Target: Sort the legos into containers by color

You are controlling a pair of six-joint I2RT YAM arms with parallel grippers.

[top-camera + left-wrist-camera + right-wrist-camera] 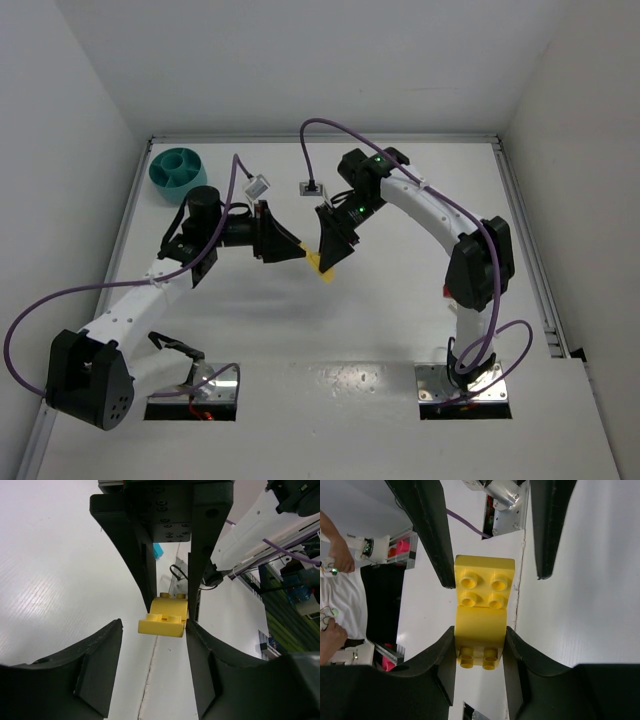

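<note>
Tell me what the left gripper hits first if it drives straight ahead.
The yellow lego, held by the right gripper. It sits just ahead of the left gripper, in line with its open jaws; the gap looks small, but depth is unclear.

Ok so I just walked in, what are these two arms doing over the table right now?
The right gripper has its fingers shut on a yellow lego piece, holding it over the middle of the table. The left gripper faces it with its fingers open on either side of the piece's free end, not clamped. It looks like a hand-over between the arms. The teal bowl sits in the far left corner, away from both grippers.
</note>
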